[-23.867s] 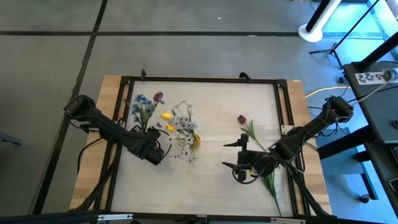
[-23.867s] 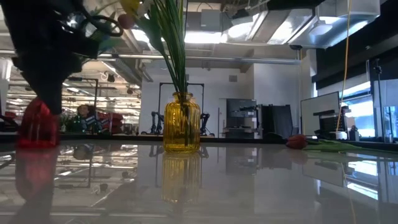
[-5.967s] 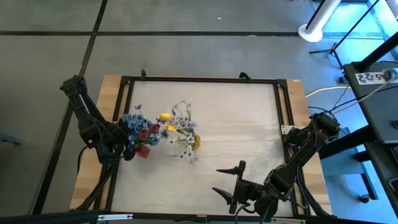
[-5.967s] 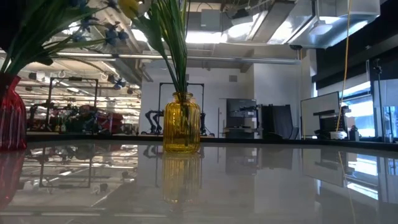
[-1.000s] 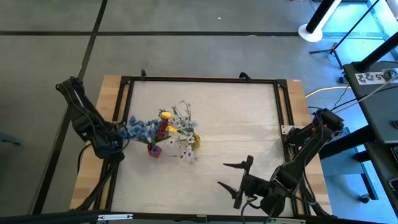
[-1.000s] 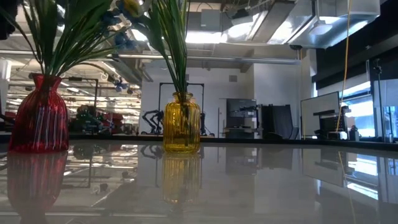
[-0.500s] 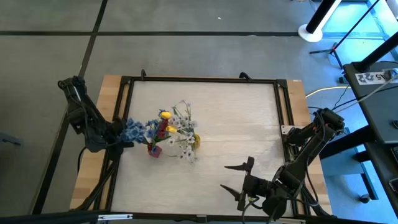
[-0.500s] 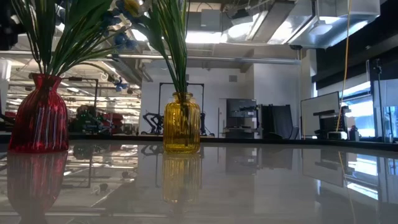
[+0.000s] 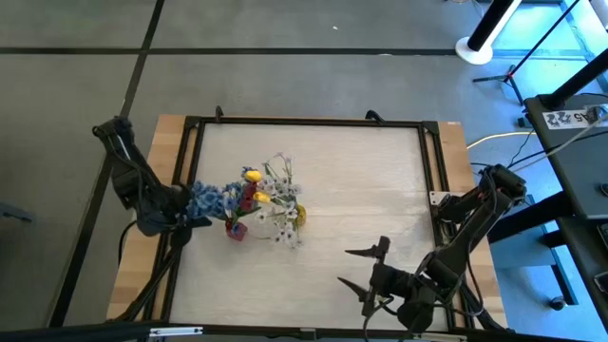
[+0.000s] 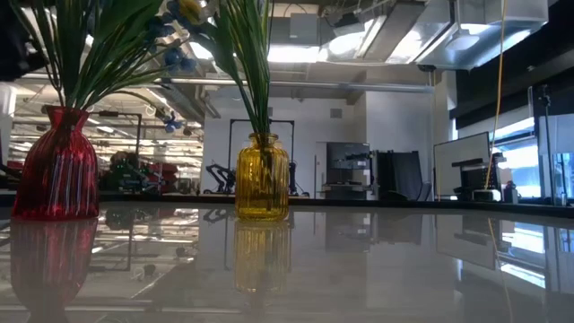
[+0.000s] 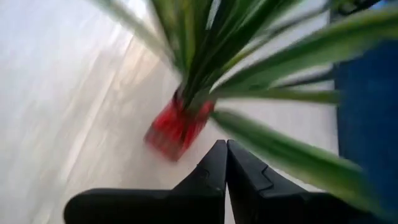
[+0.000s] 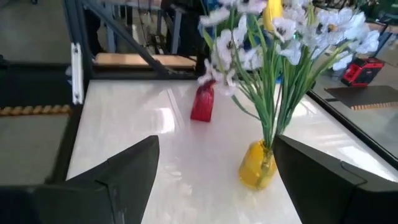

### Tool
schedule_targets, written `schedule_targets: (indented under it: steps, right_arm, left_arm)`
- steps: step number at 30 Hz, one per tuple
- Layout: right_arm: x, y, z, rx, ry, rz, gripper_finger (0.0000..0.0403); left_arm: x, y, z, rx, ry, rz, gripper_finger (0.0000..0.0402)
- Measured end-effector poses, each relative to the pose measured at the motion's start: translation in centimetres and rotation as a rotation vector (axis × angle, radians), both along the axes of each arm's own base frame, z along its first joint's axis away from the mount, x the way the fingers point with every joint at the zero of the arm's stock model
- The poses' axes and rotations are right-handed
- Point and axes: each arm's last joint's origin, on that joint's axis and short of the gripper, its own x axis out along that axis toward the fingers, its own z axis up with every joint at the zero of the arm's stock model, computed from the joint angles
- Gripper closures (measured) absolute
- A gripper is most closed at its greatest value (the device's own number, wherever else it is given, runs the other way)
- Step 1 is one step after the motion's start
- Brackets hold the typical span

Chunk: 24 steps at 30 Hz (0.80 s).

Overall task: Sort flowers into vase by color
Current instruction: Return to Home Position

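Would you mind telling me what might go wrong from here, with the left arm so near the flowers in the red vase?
1. The left gripper, shut, sits right by the blue blooms leaning out of the red vase; a careless move away could snag them and tip the vase.
2. The red vase stands close beside the yellow vase, so one tipping might topple the other.

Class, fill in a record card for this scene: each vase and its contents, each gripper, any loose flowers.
Red vase: upright, left part of table; holds blue flowers and dark red buds
Yellow vase: upright, beside it toward the centre; holds white sprigs and yellow tulips
Left gripper: jaws shut, empty, at table's left edge
Right gripper: jaws open, empty, front right of table
Loose flowers: none seen on the table
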Motion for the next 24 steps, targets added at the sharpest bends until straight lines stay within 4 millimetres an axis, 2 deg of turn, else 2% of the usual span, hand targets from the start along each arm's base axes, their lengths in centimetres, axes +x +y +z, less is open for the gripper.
schedule_targets:
  steps: [6,13,19,24]
  right_arm:
    - [-0.7,0.3,2.1,0.033,-0.083,0.026,0.0088]
    - [-0.9,0.5,2.7,0.016,-0.117,0.019,0.0088]
    - [-0.8,0.5,3.0,-0.01,-0.137,0.006,0.0088]
    - [-0.8,0.7,3.3,0.006,-0.155,0.021,0.0088]
  left_arm:
    - [-0.4,0.4,-0.6,0.095,-0.191,-0.062,0.0401]
    - [-0.4,0.2,-1.0,0.032,-0.394,-0.116,0.0401]
    - [-0.1,-0.5,-2.5,-0.003,-0.497,-0.236,0.0401]
    - [0.3,-1.7,-4.6,-0.023,-0.672,-0.4,0.0401]
